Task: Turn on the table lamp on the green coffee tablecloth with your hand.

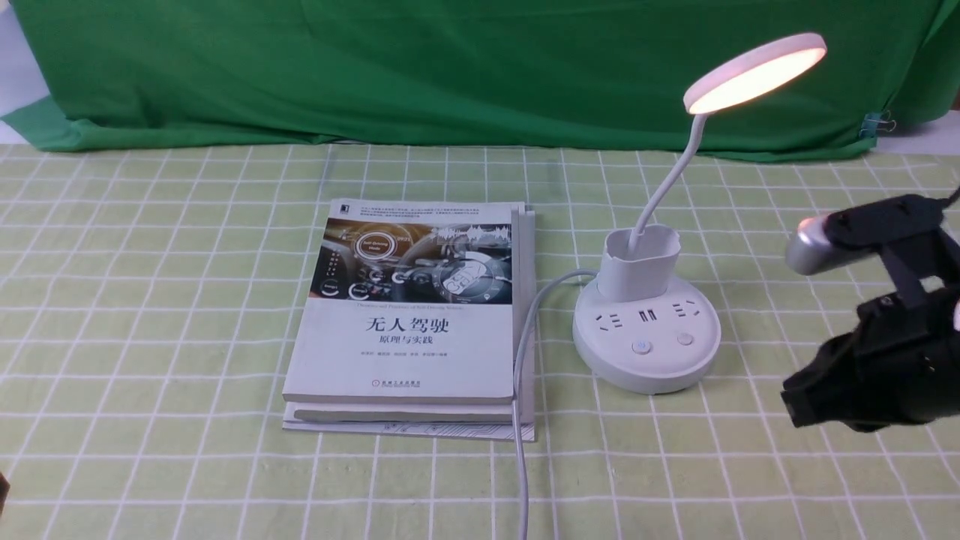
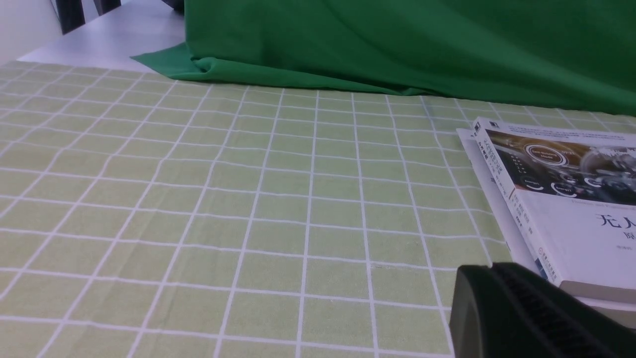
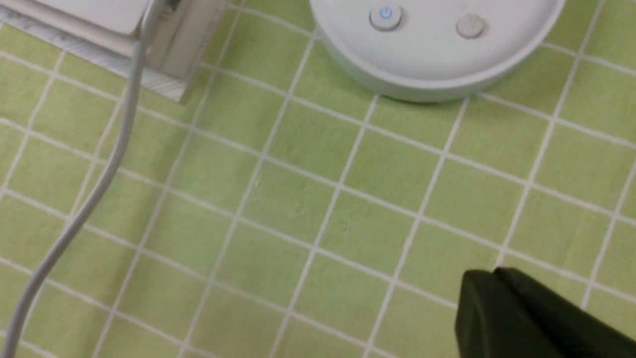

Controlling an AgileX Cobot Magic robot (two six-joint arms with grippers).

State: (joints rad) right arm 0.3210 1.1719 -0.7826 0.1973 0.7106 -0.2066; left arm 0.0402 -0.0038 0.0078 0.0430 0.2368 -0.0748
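Plain green backdrop [image 1: 450,67] meets the green coffee tablecloth [image 1: 150,300] (white-gridded, slightly creased).

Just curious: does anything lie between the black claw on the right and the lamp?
No, only bare tablecloth lies between the right gripper and the table lamp, shown in the front view.

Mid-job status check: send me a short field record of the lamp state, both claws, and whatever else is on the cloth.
lamp: table lamp upright on the green coffee tablecloth, disc head glowing
power button: shows a blue symbol
right claw: right of the lamp base, not touching it, looks shut, empty
left claw: seen only in its wrist view, near the books; shut
books: stacked left of the lamp
cord: runs from the base along the books' right edge
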